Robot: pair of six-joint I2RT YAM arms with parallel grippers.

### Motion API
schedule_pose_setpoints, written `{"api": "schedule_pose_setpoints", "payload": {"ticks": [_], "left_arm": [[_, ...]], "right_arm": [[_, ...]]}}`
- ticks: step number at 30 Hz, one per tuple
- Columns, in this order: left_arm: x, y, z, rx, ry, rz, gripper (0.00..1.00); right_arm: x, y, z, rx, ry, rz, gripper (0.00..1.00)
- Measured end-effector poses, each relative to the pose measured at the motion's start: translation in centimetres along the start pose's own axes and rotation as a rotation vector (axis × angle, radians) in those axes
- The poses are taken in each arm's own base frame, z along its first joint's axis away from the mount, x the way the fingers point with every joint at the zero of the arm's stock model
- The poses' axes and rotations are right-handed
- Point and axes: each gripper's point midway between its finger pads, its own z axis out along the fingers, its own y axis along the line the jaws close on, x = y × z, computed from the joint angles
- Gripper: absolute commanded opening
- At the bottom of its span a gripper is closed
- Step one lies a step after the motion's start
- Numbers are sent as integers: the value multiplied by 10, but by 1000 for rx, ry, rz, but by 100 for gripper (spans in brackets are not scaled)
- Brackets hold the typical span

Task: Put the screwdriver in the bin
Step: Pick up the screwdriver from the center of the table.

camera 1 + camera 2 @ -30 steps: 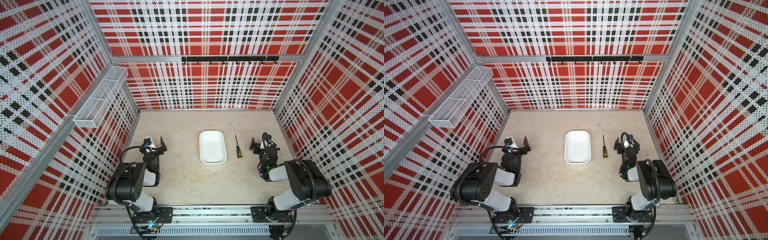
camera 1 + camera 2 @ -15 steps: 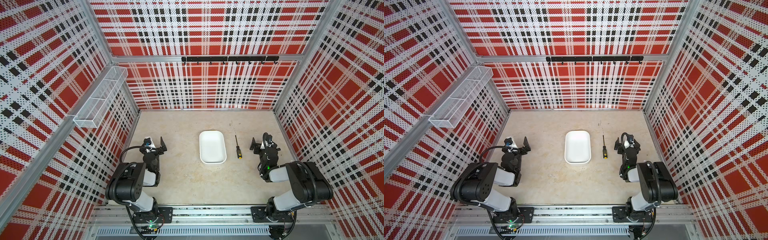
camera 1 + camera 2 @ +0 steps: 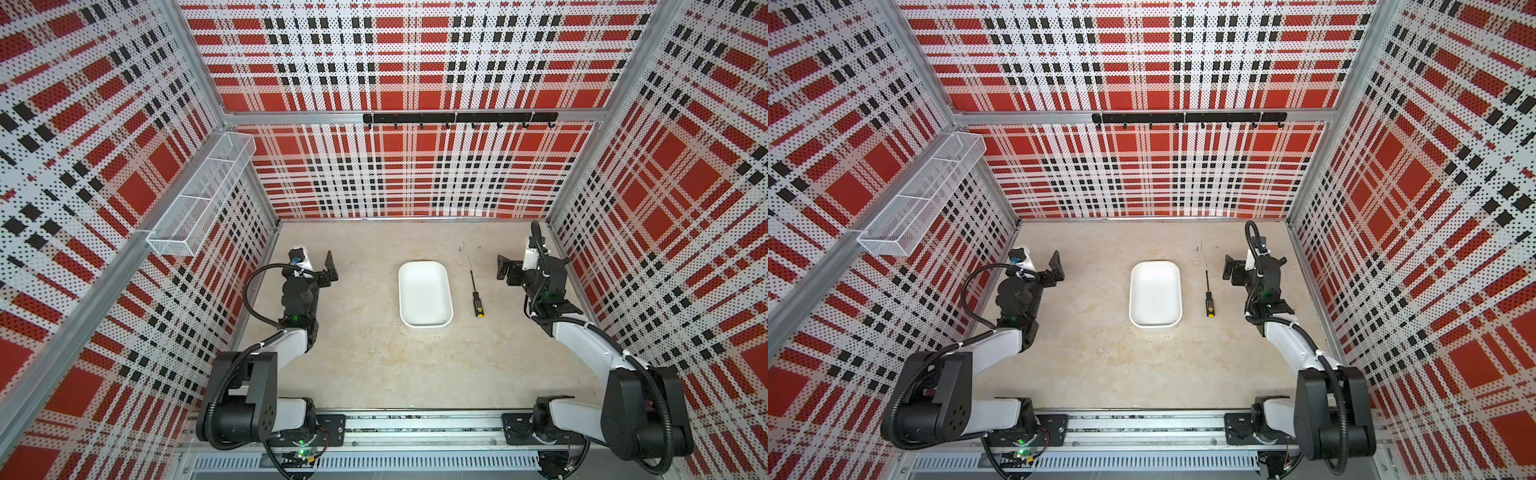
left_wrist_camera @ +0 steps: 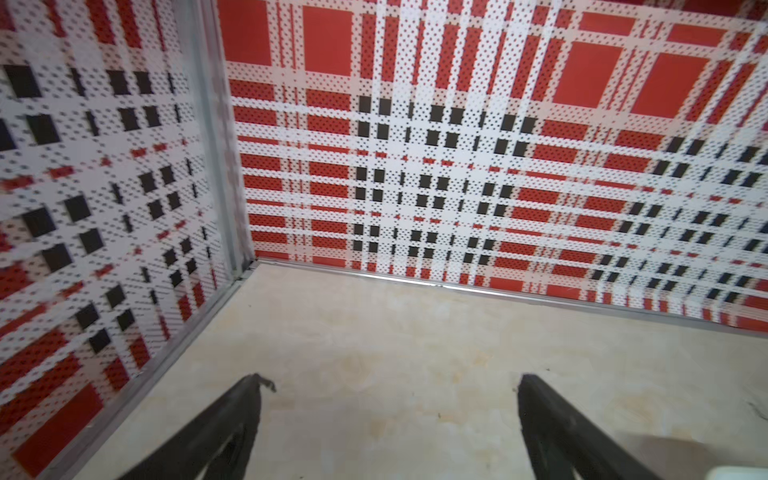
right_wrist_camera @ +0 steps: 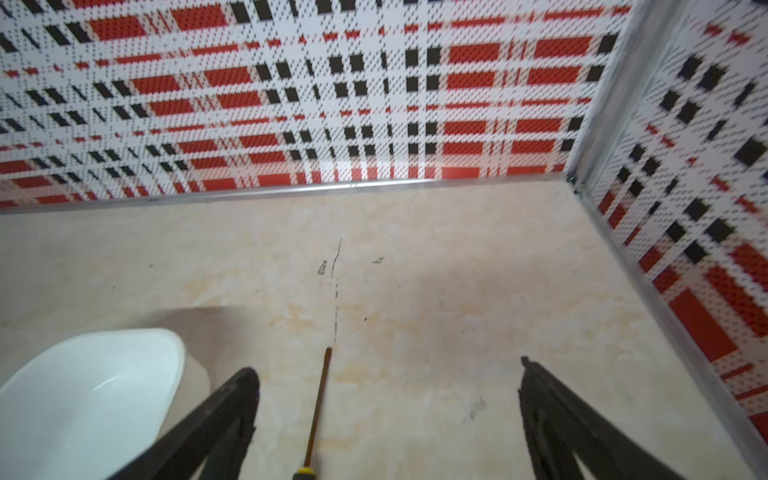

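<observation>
On the tabletop [image 3: 374, 357] lie one screwdriver [image 3: 475, 295] and one bin [image 3: 424, 297].

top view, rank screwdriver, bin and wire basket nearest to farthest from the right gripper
1. screwdriver: flat on the table, just inward of the open right gripper.
2. bin: mid-table, on the screwdriver's far side from the gripper.
3. wire basket: hung high at the robot's left side, farthest.
</observation>
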Motion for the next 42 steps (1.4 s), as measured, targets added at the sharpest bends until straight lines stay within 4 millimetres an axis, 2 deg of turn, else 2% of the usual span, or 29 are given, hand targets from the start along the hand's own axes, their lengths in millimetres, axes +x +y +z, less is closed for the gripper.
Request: {"api": "schedule_pose_setpoints", "payload": {"ticks": [4, 7, 12, 15, 22, 26, 32, 42], "left_arm": [[12, -25, 7, 134, 108, -90, 98], [29, -49, 6, 246, 204, -155, 98], [67, -93, -11, 410, 382, -232, 98], [85, -109, -20, 465, 467, -250, 98], [110, -123, -20, 508, 628, -260, 98], [117, -129, -23, 535, 681, -265, 98], [125, -142, -27, 575, 749, -274, 98], [132, -151, -33, 602, 805, -279, 98]], "right_arm": [[35, 11, 7, -67, 184, 56, 96], [61, 16, 7, -88, 296, 92, 96], [92, 27, 7, -113, 437, 112, 95], [107, 37, 9, -128, 501, 106, 94], [137, 58, 18, -145, 624, 84, 86], [148, 55, 20, -121, 671, 92, 81], [157, 53, 20, -101, 713, 91, 67], [171, 53, 24, -83, 772, 82, 58]]}}
